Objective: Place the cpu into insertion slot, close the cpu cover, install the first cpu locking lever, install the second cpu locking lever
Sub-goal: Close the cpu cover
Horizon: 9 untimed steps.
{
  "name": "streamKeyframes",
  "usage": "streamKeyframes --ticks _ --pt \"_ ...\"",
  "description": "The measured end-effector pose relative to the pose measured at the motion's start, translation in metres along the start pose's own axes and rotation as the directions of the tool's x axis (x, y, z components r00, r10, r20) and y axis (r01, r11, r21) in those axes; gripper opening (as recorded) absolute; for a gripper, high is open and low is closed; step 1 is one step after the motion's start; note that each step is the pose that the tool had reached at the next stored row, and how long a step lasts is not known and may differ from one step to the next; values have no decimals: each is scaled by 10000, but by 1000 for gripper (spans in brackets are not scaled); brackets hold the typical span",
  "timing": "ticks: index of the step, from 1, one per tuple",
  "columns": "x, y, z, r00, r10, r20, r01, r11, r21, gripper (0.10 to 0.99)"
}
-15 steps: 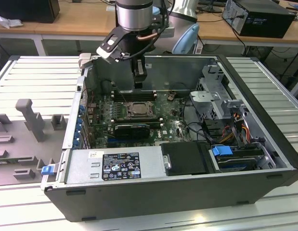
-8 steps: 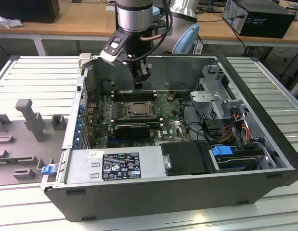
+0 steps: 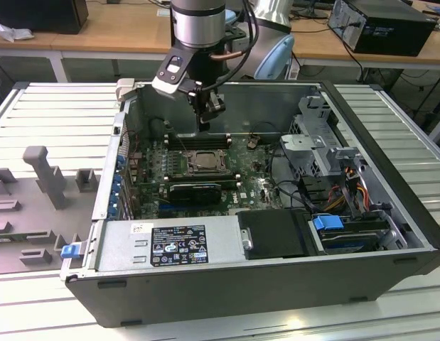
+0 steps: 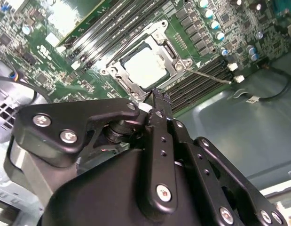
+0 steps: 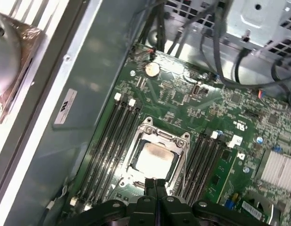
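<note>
Just above the insertion slot (image 5: 135,164) on the green motherboard (image 5: 183,99), we find the gripper (image 5: 154,182) with its two fingers pressed together and nothing between them, the tips near the socket edge. We see the cpu (image 5: 154,157) seated in the slot with the cpu cover (image 5: 159,135) lying flat around it, so we judge the lever stage to be in hand; one thin locking lever (image 4: 211,76) stands out loose beside the frame. Latching it calls for the closed tips to bear on the lever end only, clear of cover and chip.

A lab: opened computer case (image 3: 241,284) on slatted workbench (image 3: 56,114), desks (image 3: 120,28) behind.
</note>
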<state>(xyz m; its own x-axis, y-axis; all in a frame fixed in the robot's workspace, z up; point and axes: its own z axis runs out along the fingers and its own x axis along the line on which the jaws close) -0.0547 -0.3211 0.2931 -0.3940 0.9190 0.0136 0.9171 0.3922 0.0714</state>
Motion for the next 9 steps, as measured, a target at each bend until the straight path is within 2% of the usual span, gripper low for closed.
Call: streamKeyframes --ticks 4,6,9 --pt "0 0 0 9982 -600 -43 600 9982 7 106" --pt "0 0 0 9945 -1041 -75 1041 9946 10 106" --pt "0 0 0 9897 -1429 -104 1430 9897 12 106"
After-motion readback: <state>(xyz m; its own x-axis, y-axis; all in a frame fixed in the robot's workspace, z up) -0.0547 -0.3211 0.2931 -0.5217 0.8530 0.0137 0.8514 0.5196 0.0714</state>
